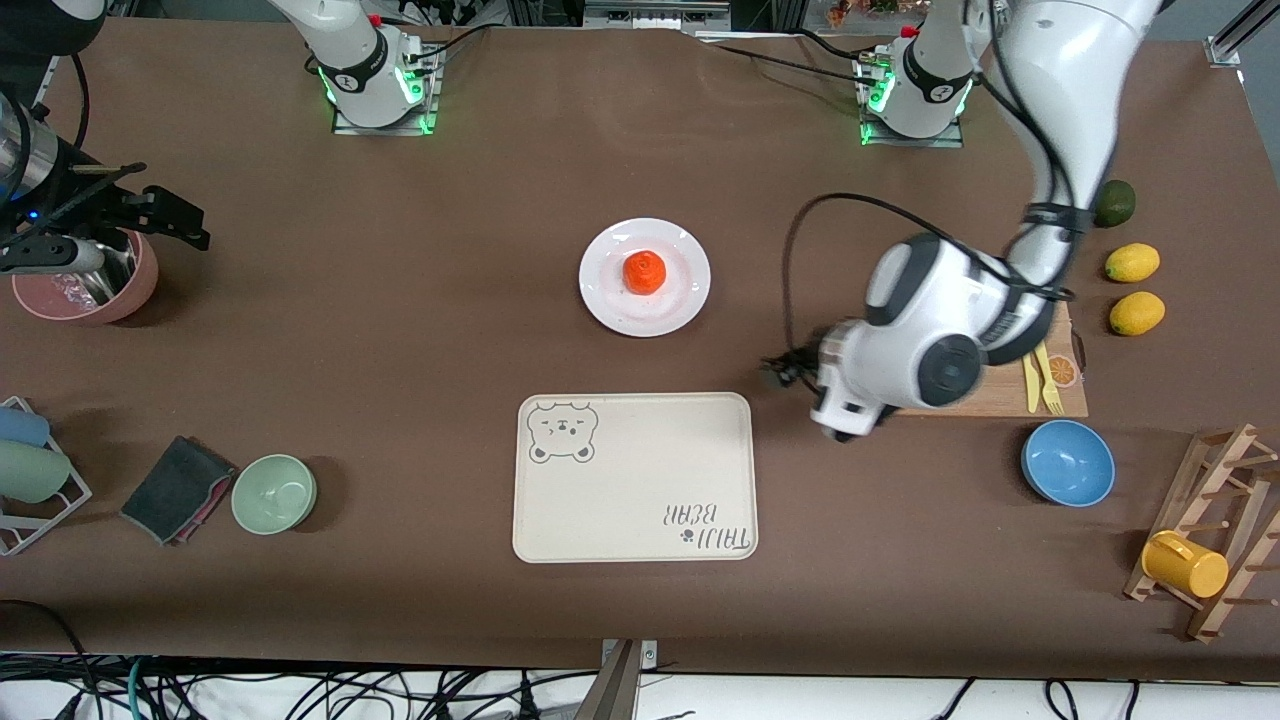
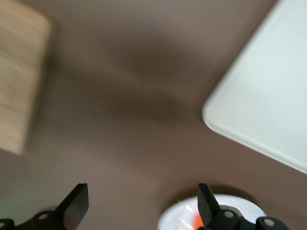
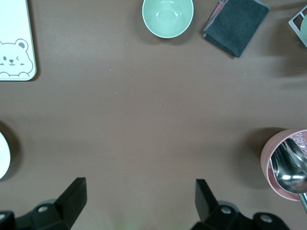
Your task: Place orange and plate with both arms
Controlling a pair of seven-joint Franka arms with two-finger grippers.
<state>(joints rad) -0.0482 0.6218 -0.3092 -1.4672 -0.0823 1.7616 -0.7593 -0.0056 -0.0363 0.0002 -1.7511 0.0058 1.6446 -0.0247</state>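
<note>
The orange [image 1: 645, 271] sits in the middle of the white plate [image 1: 610, 300], which stands mid-table, farther from the front camera than the cream bear-print tray [image 1: 634, 478]. My left gripper [image 1: 782, 375] hangs open and empty over bare table between the plate and the wooden board. In the left wrist view its gripper [image 2: 141, 206] is open, with the plate [image 2: 240, 206] and a sliver of the orange [image 2: 196, 221] beside one finger. My right gripper [image 1: 185, 225] is open and empty over the table beside the pink bowl; in the right wrist view it [image 3: 140, 201] shows bare table between the fingers.
A pink bowl [image 1: 140, 285] holding metal utensils is at the right arm's end, with a green bowl [image 1: 274, 493], a dark cloth [image 1: 178, 488] and a cup rack. At the left arm's end are a wooden board [image 1: 1070, 395], a blue bowl [image 1: 1067, 462], two lemons [image 1: 1131, 263], a lime and a mug rack [image 1: 1215, 530].
</note>
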